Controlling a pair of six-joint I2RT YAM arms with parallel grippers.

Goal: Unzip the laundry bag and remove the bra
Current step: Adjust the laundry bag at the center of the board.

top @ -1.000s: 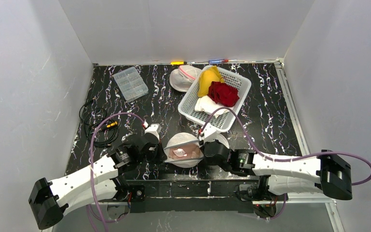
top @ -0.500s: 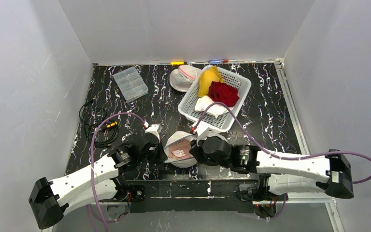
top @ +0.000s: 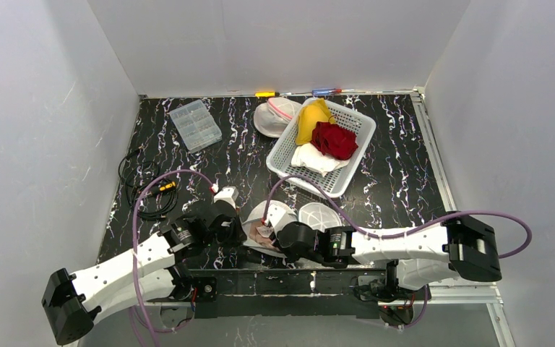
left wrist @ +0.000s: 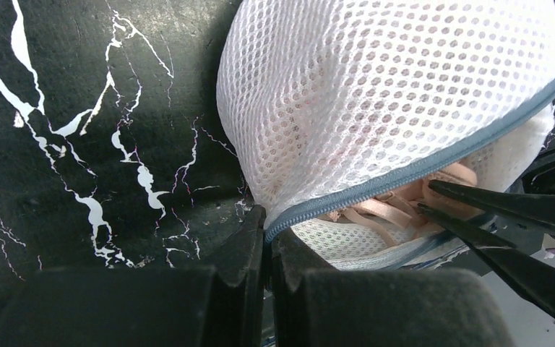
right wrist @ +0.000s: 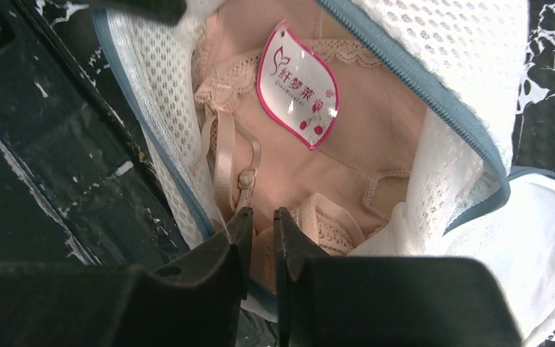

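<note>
with left gripper (left wrist: pixel 266 217) clamped on zip edge (left wrist: pixel 419 170) of bag (left wrist: pixel 376 94) at 9 o'clock, pinch bra (right wrist: pixel 376 144) by strap (right wrist: pixel 224 152) with right gripper (right wrist: pixel 259 215) (nearly together, hold unclear), then pull slowly toward 3 o'clock.

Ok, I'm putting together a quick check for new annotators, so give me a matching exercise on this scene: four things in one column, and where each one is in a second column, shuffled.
Things:
1. left hand
2. bra
3. red garment
4. clear compartment box

Places:
A. in the white basket
B. on the table, to the left of the basket
C. inside the unzipped laundry bag
D. shut on the bag's zipper edge

Pairs: 1-D, 2-C, 3-A, 4-B
</note>
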